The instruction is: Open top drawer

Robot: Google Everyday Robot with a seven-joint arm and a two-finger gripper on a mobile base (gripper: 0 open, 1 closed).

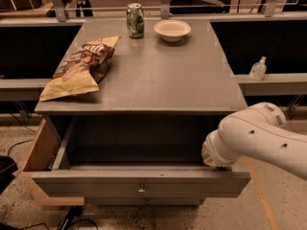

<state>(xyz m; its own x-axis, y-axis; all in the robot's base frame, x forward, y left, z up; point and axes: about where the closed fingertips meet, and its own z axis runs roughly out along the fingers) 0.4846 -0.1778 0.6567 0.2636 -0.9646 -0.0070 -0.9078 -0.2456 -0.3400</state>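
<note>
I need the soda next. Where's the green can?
In the camera view, the green can stands at the back of the cabinet top, left of the white bowl. The pincer is inside the open top drawer, at its right end.

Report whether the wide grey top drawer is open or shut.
Open. The wide grey wooden top drawer is pulled out, its grey inside showing behind the knobbed front; the gripper sits at its right end.
</note>
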